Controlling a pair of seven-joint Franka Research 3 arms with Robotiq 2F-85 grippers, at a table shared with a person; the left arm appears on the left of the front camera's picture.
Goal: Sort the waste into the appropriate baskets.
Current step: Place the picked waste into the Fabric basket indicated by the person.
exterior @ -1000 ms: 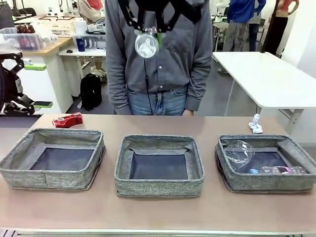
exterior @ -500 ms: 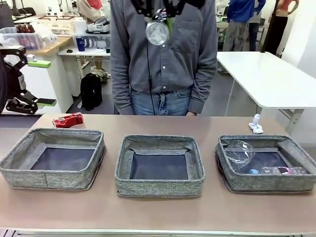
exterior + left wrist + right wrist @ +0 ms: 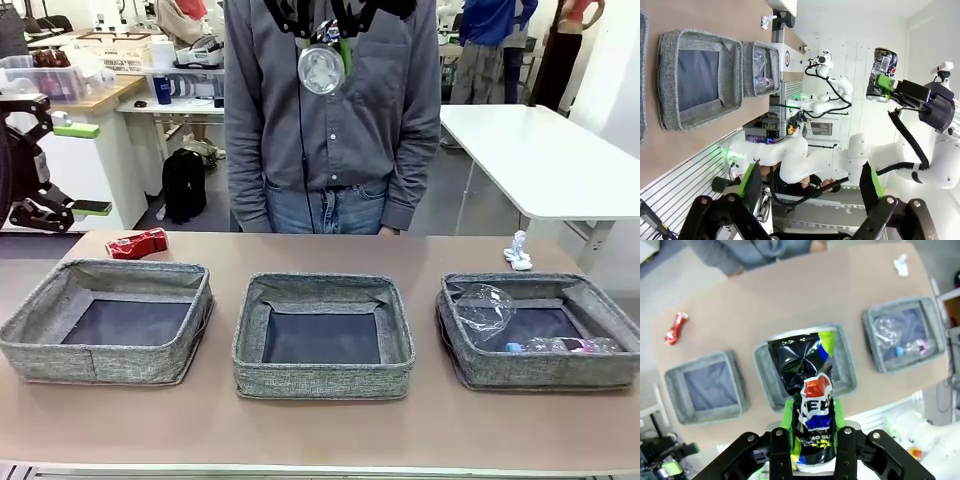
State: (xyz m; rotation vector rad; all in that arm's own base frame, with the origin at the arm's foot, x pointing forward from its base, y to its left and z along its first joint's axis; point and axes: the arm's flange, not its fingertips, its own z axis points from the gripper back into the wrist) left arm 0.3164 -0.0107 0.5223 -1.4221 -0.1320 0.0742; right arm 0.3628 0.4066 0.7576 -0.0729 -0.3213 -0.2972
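High above the table, my right gripper (image 3: 322, 35) (image 3: 812, 450) is shut on a dented dark printed can (image 3: 321, 68) (image 3: 807, 400) whose silver end faces the front camera. In the right wrist view the can hangs over the middle basket (image 3: 762, 380) (image 3: 322, 335). My left gripper (image 3: 85, 170) (image 3: 810, 190) stands open and empty at the far left, off the table. A crushed red can (image 3: 138, 243) (image 3: 676, 327) lies behind the left basket (image 3: 105, 320). A white paper wad (image 3: 517, 252) lies behind the right basket (image 3: 600, 300), which holds crumpled clear plastic (image 3: 483, 310) and a blue-capped bottle (image 3: 550, 345).
A person (image 3: 330, 120) in a grey shirt stands at the table's far edge, hands down. The left and middle baskets show bare dark bottoms. A white table (image 3: 540, 150) stands behind at the right, shelves and boxes at the back left.
My right gripper has carried the dark can up and a little to the right. The left gripper has shifted slightly right at the picture's edge. The person has stepped a little right.
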